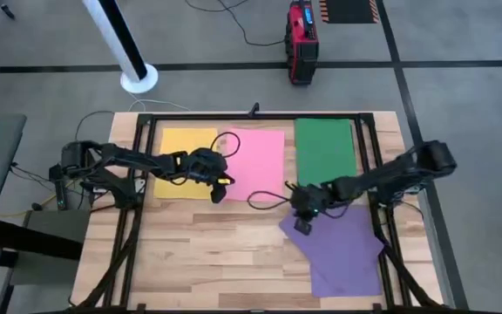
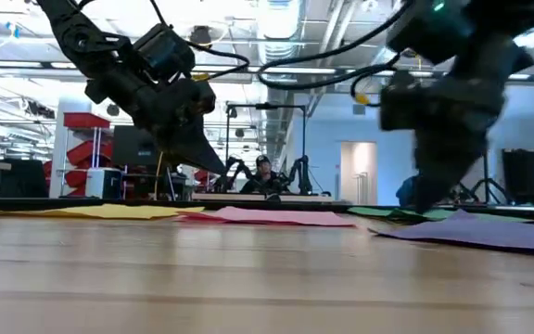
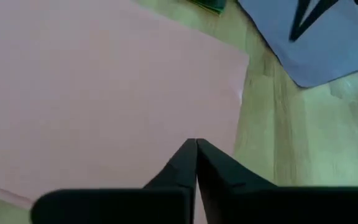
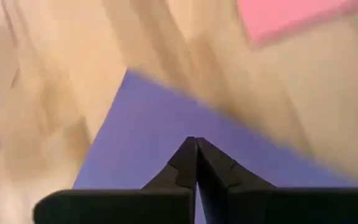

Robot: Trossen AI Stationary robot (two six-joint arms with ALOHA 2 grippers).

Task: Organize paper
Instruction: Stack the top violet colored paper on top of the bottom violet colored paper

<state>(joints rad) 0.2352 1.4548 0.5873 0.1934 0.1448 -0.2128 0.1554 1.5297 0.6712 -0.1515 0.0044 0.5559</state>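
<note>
Wooden counter [image 1: 216, 253] holds yellow paper [image 1: 186, 161], pink paper [image 1: 255, 162] and green paper [image 1: 324, 150] side by side, long sides pointing away. My left pincer [image 1: 220, 185], fingers together, hangs over pink. My right pincer [image 1: 303, 225], fingers together, is over the crooked purple paper [image 1: 342, 249].

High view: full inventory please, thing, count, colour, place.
yellow paper: 1, yellow, far left of the row, partly under the left arm
pink paper: 1, pink, middle of the row, beside the yellow one
green paper: 1, green, far right of the row
purple paper: at least 2, purple, near right, lying askew
wooden table: 1, light wood, under everything
red case: 1, red and black, on the floor beyond the table
white post: 1, white, floor, beyond the table's left
left gripper: shut, over the pink sheet's left edge
right gripper: shut, at the purple paper's far corner
</note>
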